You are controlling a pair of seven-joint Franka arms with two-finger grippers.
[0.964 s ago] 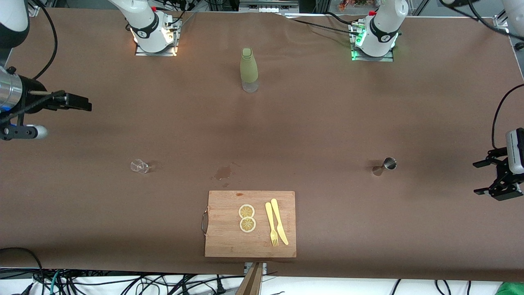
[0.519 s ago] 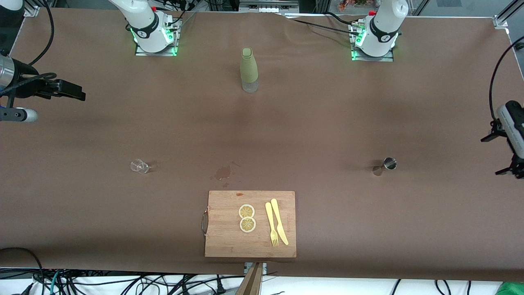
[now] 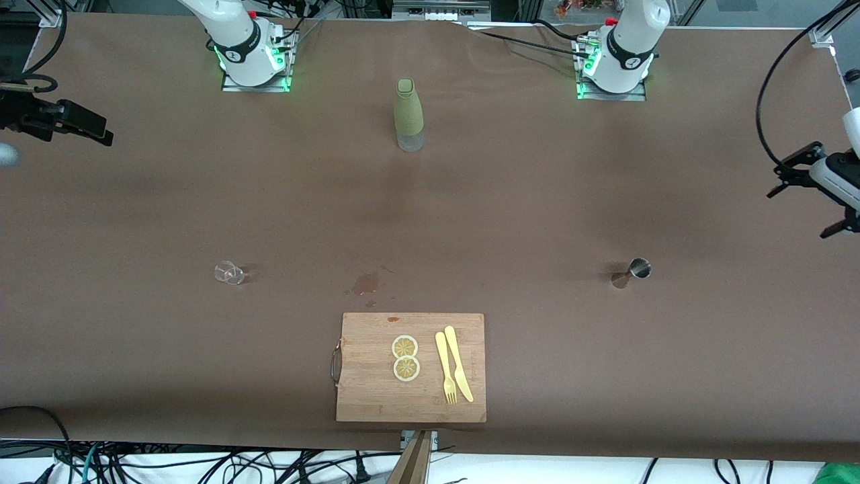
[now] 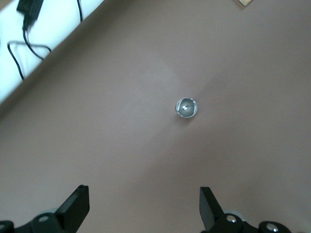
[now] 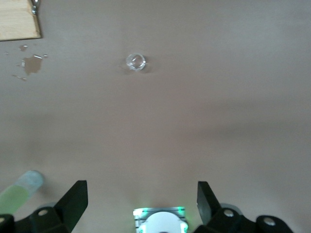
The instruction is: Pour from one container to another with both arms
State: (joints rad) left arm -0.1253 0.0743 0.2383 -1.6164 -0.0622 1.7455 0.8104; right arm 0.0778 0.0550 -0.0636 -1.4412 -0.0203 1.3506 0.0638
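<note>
The steel jigger [image 3: 639,269] stands upright on the brown table toward the left arm's end; the left wrist view shows its round mouth [image 4: 186,108] from above. My left gripper [image 3: 803,202] hangs open and empty in the air over that table end, well apart from the jigger, its own jaws [image 4: 144,204] wide. The clear glass [image 3: 228,272] stands toward the right arm's end, seen also as a small glass [image 5: 135,61] in the right wrist view. My right gripper [image 3: 94,129] is open and empty over that table end, far from the glass, jaws [image 5: 142,201] spread.
An olive-green bottle [image 3: 408,114] stands between the arm bases. A wooden cutting board [image 3: 366,390] near the front edge carries two lemon slices [image 3: 405,347] and a yellow fork and knife [image 3: 451,370]. A small wet stain [image 3: 366,282] lies just farther than the board.
Both grippers have moved up and toward the bases' side, the right one also a little toward its table end. The jigger and the glass have not moved.
</note>
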